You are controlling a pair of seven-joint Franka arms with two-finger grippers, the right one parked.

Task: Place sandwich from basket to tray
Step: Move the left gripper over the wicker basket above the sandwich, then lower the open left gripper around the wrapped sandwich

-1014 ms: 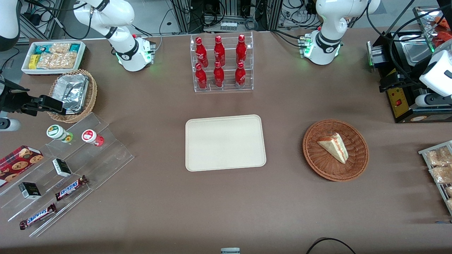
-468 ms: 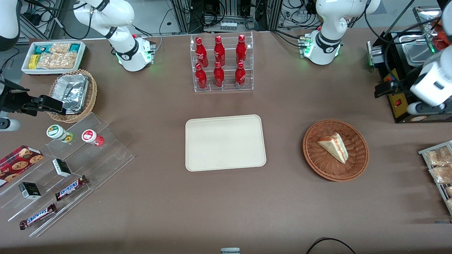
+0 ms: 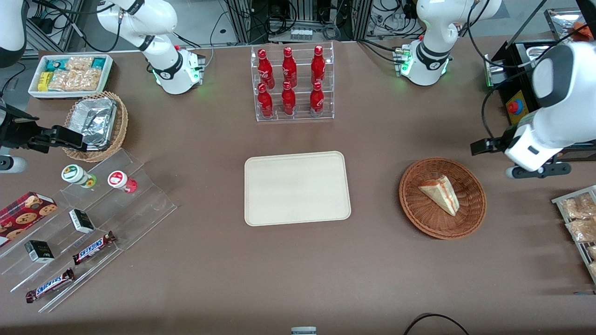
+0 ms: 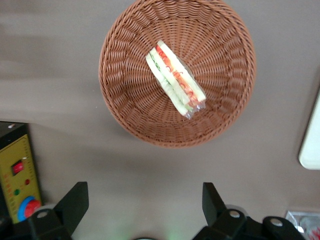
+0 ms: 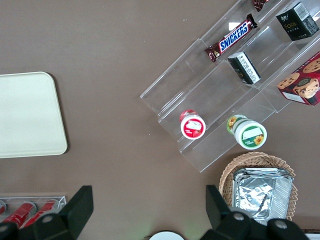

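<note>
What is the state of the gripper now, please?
Gripper: open, holding nothing, above the table beside the basket; the sandwich lies inside it.

"SNICKERS" is being shown on two chocolate bars (image 3: 94, 247) (image 3: 50, 285) lying on the clear stepped stand (image 3: 139, 204), and on one bar (image 5: 234, 37) in the right wrist view. Other labels cannot be read.

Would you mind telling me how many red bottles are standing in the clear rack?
6: three on the rack's upper step, three on the lower. The gripper hovers open near the basket.
</note>
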